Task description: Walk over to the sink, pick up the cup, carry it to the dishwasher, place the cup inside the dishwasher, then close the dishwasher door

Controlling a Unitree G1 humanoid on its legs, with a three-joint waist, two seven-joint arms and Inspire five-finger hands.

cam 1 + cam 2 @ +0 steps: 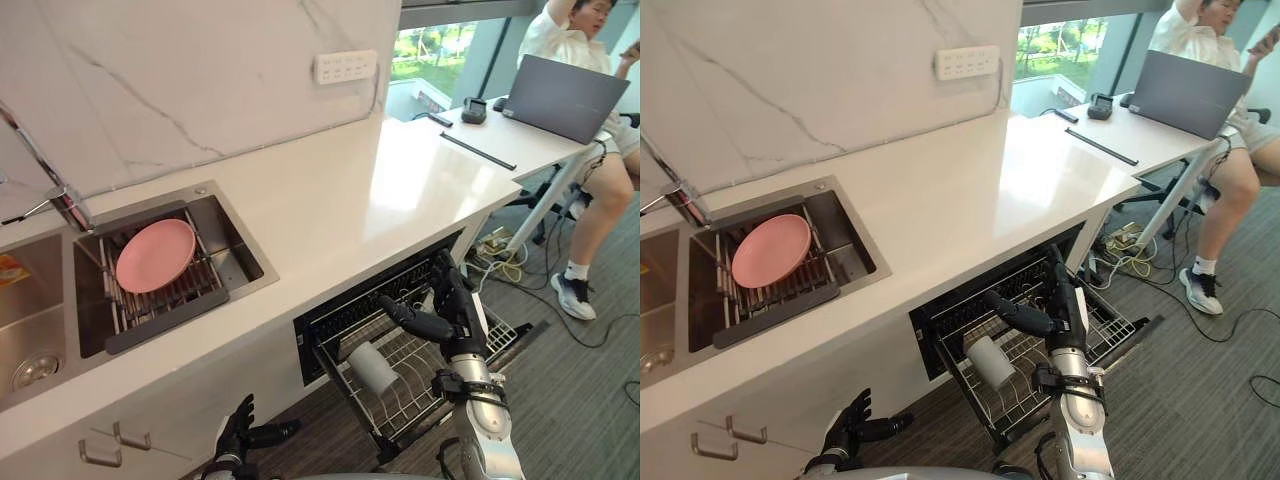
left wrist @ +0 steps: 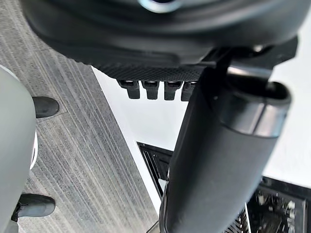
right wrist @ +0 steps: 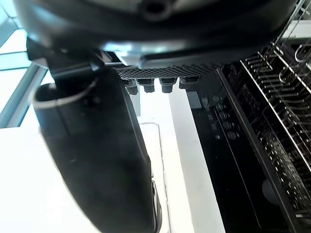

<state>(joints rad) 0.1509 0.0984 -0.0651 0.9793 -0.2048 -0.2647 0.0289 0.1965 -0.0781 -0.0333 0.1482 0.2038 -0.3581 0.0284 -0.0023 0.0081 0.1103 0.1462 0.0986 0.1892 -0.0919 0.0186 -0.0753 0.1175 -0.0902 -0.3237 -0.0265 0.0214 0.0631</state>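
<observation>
A white cup (image 1: 372, 366) lies on its side in the pulled-out wire rack (image 1: 425, 372) of the dishwasher under the counter. My right hand (image 1: 452, 306) hovers just right of and above the cup, over the rack. It is open, its fingers straight and its thumb pointing toward the cup, and it holds nothing. In the right wrist view the fingers (image 3: 155, 85) point past the dishwasher's dark front edge and the rack (image 3: 277, 126). My left hand (image 1: 238, 432) hangs low by the cabinet front, open and empty.
A pink plate (image 1: 155, 255) rests on a drying rack in the sink (image 1: 235, 250), with the faucet (image 1: 60, 205) behind it. The white counter (image 1: 400, 190) runs right to a desk where a person (image 1: 600, 130) sits with a laptop (image 1: 562, 98). Cables (image 1: 500, 262) lie on the floor.
</observation>
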